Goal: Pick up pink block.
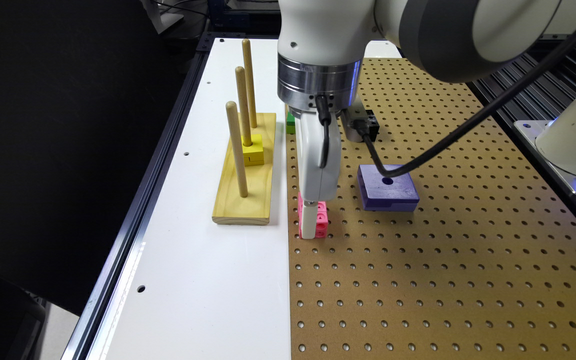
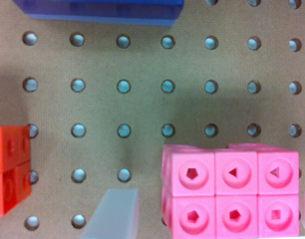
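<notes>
We find the pink block [image 1: 321, 219] lying on the brown pegboard [image 1: 443, 260], near its border with the white table [image 1: 193, 280]. The gripper [image 1: 309, 220] is lowered onto it, with one white finger [image 1: 309, 222] at the block's near side in the exterior view. In the wrist view one translucent finger [image 2: 114, 214] stands apart from the pink block [image 2: 231, 196], a gap showing between them, so we record the gripper as open around it. A purple block [image 1: 387, 187] lies nearby. An orange block [image 2: 9, 169] sits beside it.
</notes>
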